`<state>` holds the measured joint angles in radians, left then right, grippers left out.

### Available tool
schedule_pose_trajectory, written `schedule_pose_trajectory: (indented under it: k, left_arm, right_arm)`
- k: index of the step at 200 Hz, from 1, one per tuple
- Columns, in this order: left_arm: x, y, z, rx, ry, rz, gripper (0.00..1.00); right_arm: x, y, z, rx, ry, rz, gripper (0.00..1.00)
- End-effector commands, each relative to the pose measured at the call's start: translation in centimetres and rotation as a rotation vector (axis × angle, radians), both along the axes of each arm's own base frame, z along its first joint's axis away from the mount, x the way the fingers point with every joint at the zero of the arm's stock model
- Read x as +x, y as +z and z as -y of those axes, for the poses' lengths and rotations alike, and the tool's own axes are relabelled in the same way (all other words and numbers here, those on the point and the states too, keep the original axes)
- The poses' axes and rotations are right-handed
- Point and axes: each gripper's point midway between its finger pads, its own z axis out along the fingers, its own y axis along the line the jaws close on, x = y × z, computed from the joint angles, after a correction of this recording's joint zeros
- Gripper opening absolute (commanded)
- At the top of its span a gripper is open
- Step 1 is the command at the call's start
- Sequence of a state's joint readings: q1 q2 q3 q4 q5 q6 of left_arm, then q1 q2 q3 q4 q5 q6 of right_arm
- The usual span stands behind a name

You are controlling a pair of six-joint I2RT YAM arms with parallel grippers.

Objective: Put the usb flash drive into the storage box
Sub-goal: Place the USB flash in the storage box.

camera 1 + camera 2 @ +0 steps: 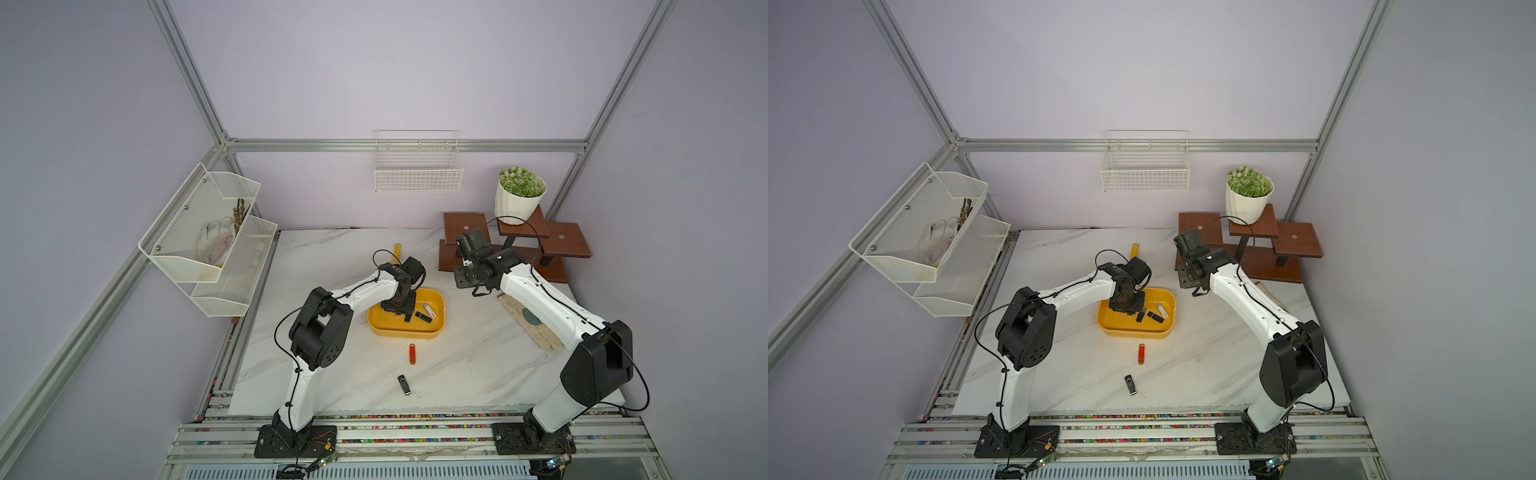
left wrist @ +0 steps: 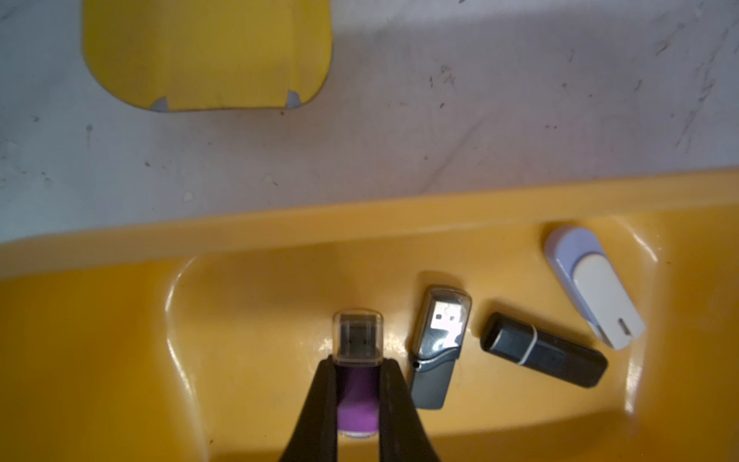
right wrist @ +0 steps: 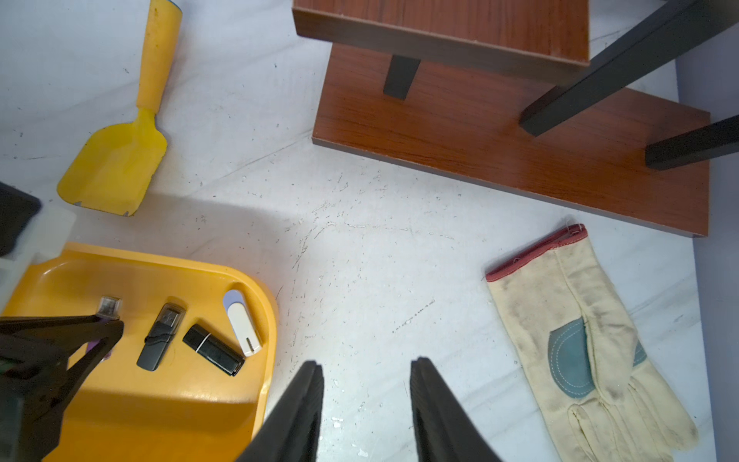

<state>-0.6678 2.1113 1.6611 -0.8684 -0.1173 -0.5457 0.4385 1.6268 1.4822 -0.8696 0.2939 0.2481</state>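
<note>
The left gripper point(image 2: 358, 362) is clamped on the purple drive point(image 2: 358, 336), both jaws pressed to its sides and its clear-capped end sticking out past the tips. It is held inside the box point(image 2: 400, 216), in the left half, with the cap pointing at the far wall and stopping short of it. Whether the drive touches the floor of the box cannot be told.

To its right, just beside it, lies the grey drive point(image 2: 438, 348), then the black drive point(image 2: 544, 350), then the white drive point(image 2: 596, 288), which lies close to the far right corner. The left part of the box floor is bare.

The scoop point(image 3: 120, 160) lies beyond the far rim, apart from it.

On the table point(image 3: 380, 260), the orange drive point(image 1: 412, 354) lies just near of the box's near rim, and the swivel drive point(image 1: 404, 385) lies nearer still, with bare marble around both.

The right gripper point(image 3: 366, 368) hangs above the table just right of the box's right rim, its jaws apart and holding nothing. Open tabletop lies under it, bounded by the glove point(image 3: 580, 340) on the right and the stand point(image 3: 520, 152) on the far side.
</note>
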Motion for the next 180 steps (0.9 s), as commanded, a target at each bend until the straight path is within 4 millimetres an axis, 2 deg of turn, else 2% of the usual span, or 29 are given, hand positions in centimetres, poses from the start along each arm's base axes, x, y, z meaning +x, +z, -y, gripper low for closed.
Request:
schedule_pose_trajectory:
  k: [1,24,83,112,115,132,158,180]
  left_arm:
    - [1.0,0.3,0.9,-0.038,-0.004,0.029,0.0]
    - [0.8,-0.3,1.3,-0.042,-0.009,0.02,0.0]
    - [0.7,-0.4,0.6,-0.007,0.015,0.028,0.44]
    - [0.8,0.1,0.8,-0.016,0.009,0.037,0.46]
    - [0.8,0.3,0.9,-0.019,0.01,0.042,0.46]
    - [1.3,2.3,1.0,-0.037,0.009,0.078,0.46]
    - [2.4,8.3,0.8,-0.065,0.006,0.19,0.48]
    - [2.9,13.5,-0.6,-0.055,0.025,0.278,0.52]
  right_arm:
    - [-0.9,0.4,0.6,0.004,-0.009,-0.006,0.42]
    - [-1.2,0.3,0.8,0.001,-0.008,-0.01,0.42]
    - [-2.0,0.0,1.0,0.01,-0.008,-0.02,0.43]
    - [-2.5,-0.7,1.1,0.014,-0.01,-0.039,0.43]
    - [-2.8,0.3,1.1,0.027,-0.008,-0.015,0.43]
    - [-3.7,0.6,0.6,0.069,0.02,-0.021,0.43]
    - [-6.0,0.0,-0.5,0.145,0.037,-0.03,0.44]
    - [-8.5,-1.1,-2.5,0.185,0.071,-0.044,0.44]
